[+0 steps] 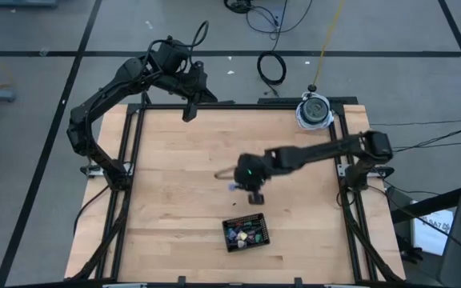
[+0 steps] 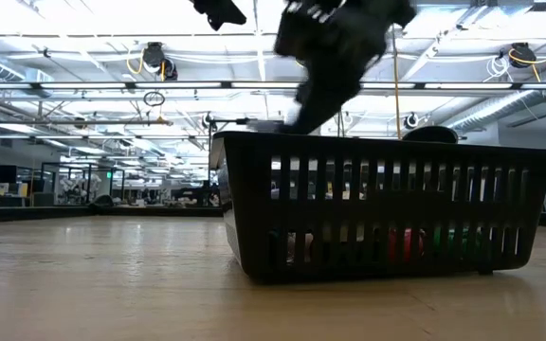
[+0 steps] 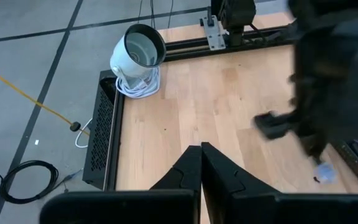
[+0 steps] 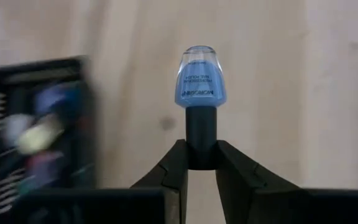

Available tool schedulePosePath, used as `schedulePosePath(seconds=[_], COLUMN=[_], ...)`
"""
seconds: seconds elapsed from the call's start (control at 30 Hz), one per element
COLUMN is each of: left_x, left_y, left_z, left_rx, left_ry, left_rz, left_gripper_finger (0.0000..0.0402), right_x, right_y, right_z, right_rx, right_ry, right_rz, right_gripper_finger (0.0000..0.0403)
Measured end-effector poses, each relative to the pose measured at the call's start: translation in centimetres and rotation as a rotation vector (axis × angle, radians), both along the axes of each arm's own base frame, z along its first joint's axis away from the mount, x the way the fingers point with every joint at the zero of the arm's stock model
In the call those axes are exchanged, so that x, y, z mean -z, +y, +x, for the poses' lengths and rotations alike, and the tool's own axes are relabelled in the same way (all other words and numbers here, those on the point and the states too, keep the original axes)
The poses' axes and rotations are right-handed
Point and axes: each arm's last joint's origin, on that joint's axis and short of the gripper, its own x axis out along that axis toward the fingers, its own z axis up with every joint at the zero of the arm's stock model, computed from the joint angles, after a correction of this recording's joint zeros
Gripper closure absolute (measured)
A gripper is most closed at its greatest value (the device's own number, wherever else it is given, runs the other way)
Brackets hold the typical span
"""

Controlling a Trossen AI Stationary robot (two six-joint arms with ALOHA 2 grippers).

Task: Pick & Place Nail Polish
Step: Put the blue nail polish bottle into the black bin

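While the left gripper (image 1: 189, 114) waited with fingers together at the table's (image 1: 174, 184) far edge, the right gripper (image 4: 200, 163) pinched a blue nail polish bottle (image 4: 201, 84) by its dark cap. It hung above the wood near the black tray (image 1: 247, 232), where other bottles (image 1: 242, 234) lay.

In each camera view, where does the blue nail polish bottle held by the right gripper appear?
High view: blue bottle at centre, above the black basket.
Low view: greyish blur, just above the basket's left rim.
Left wrist view: pale blue blur, lower right.
Right wrist view: centre, cap pinched.
Shared landmark: the black basket.
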Motion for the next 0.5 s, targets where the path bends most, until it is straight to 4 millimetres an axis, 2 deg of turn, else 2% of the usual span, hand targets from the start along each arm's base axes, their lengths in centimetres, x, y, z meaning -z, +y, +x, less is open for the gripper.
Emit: schedulePosePath(seconds=[0.13,0.27,0.4,0.5], left_x=[0.0,-0.1,-0.1,-0.1], left_y=[0.1,0.3,0.3,0.3], left_z=[0.0,0.0,0.1,0.1], left_rx=[-0.006,-0.05,-0.104,-0.177], left_ry=[0.001,0.004,0.003,0.002], left_rz=[0.001,0.032,-0.018,-0.094], left_gripper_finger=[0.0394,0.0394,0.0394,0.0394], right_x=[-1.0,-0.9,0.3,1.8], right_y=[4.2,8.7,12.4,13.7], right_z=[-1.2,-2.3,-3.4,-4.0], right_rx=[-0.034,-0.057,-0.088,-0.054], right_ry=[-0.008,0.014,-0.023,-0.076], right_rz=[0.062,0.139,0.221,0.311], right_gripper_finger=[0.0358,0.0358,0.0358,0.0358])
